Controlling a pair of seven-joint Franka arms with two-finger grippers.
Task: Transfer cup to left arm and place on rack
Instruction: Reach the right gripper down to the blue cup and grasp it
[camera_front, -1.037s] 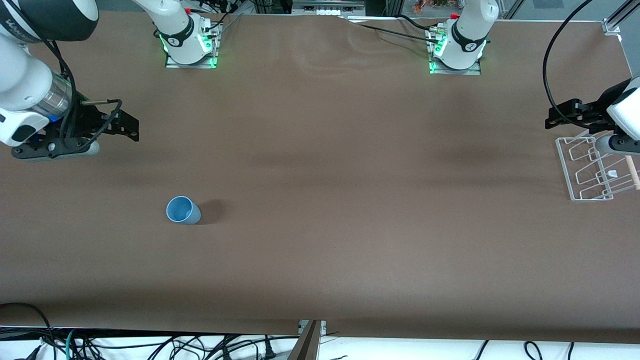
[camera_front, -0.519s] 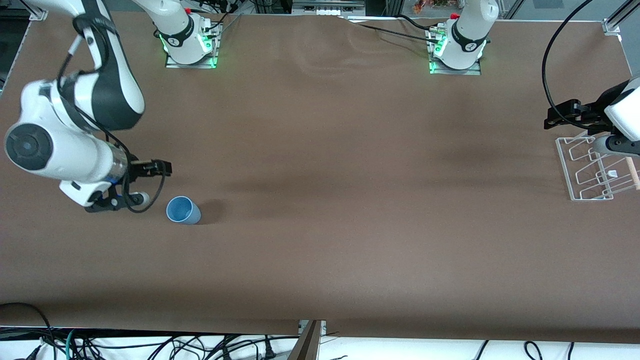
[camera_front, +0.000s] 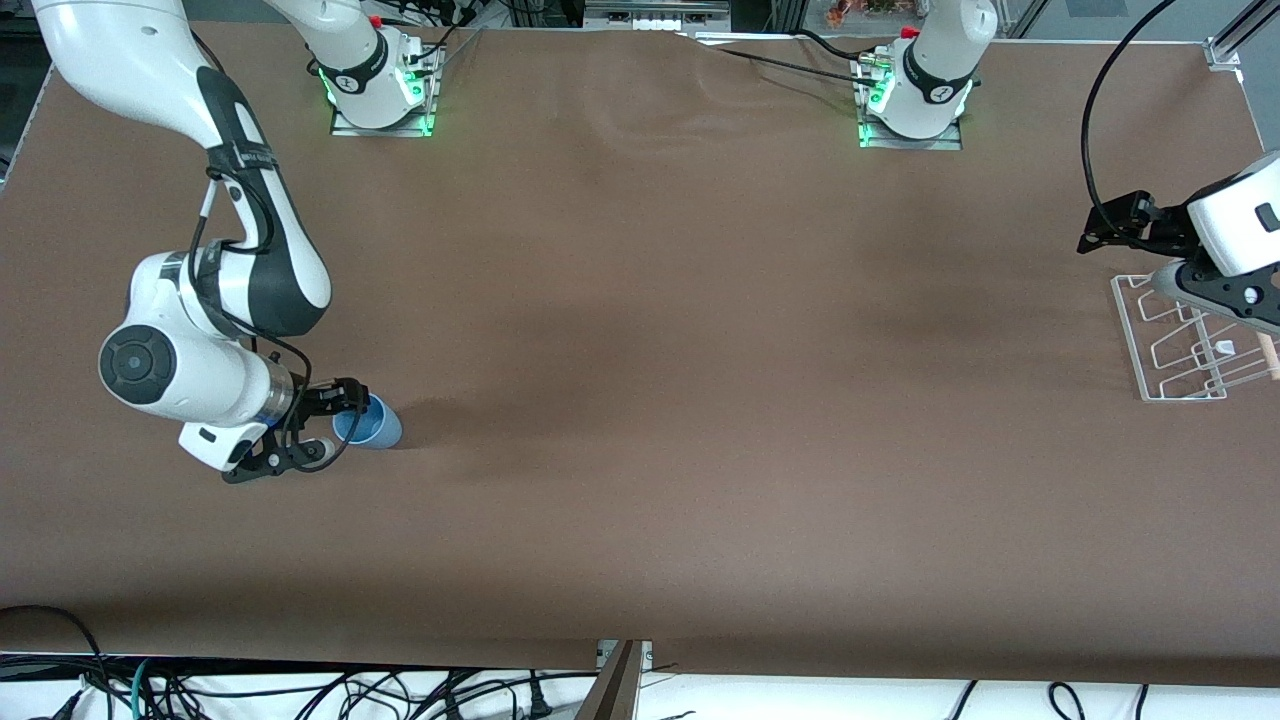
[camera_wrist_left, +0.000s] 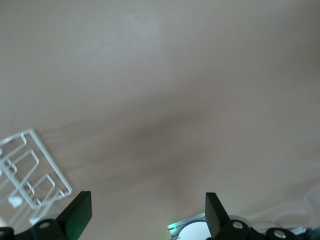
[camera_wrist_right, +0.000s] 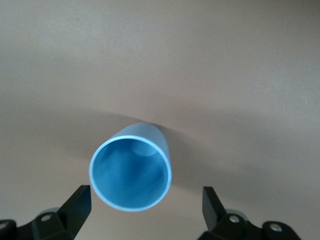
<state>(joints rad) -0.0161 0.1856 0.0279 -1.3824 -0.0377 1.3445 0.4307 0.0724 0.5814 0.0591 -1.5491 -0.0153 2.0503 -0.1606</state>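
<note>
Now right pincer (camera_front: 336, 428) wide open around cup (camera_front: 372, 424), ungripped

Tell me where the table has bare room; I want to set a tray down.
The whole brown stretch between the cup and the rack is bare, as is the strip nearest the front camera. It is crowded only around the cup, where the open right gripper stands, and at the rack, under the open left gripper.

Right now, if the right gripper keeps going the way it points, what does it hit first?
Most likely the light-blue cup: it lies ahead of the open right gripper, mouth toward it, in line with the gap between the fingers.
</note>
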